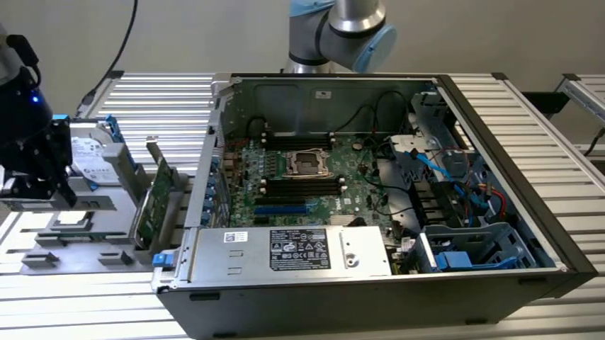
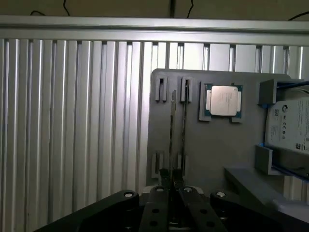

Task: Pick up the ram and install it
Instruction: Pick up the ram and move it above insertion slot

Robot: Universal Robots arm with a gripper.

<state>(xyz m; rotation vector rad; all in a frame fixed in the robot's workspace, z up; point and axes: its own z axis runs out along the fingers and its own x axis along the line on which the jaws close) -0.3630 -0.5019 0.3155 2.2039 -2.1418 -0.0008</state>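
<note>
Since its jaws are drawn almost together on a thin edge, the black gripper (image 2: 172,187) appears to pinch the ram (image 2: 172,130), a long narrow circuit-board stick seen edge-on, over the flat grey plastic tray (image 2: 217,150), whose small slotted brackets keep such sticks upright for grasping from above. A second thin dark stick (image 2: 185,125) stands just beside it. Whether the gripped one's far edge sits in a slot is hidden, and the open black computer case (image 1: 511,163) with its long black memory slots (image 1: 300,185) lies well apart.
</note>
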